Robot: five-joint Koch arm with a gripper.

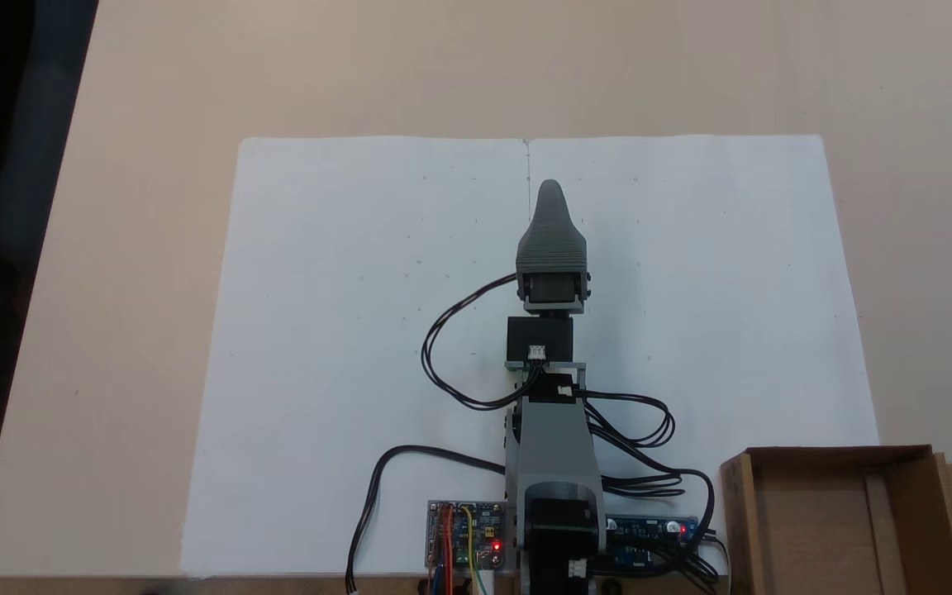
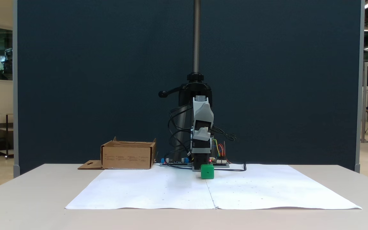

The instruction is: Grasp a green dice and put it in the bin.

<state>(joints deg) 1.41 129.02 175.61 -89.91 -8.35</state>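
text: none legible | bin (image 2: 128, 155) side print: too small to read

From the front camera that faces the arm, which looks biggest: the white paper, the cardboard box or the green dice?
1. White paper, the widest by far.
2. Cardboard box, though it sits farther back.
3. Green dice, clearly smallest, even though it sits nearer the camera than the box.

Dice (image 2: 207, 171): bright green, darker green pips. Bin (image 2: 128, 155): brown corrugated cardboard, small dark print on its side wall. Arm (image 1: 554, 446): grey shells, black motors, black cables. Paper (image 1: 344, 330): white, faint dots, centre seam. Worktop (image 1: 154, 83): beige. Backdrop panel (image 2: 91, 80): dark navy. Circuit boards (image 1: 466, 537): red lights, red, yellow and blue wires.
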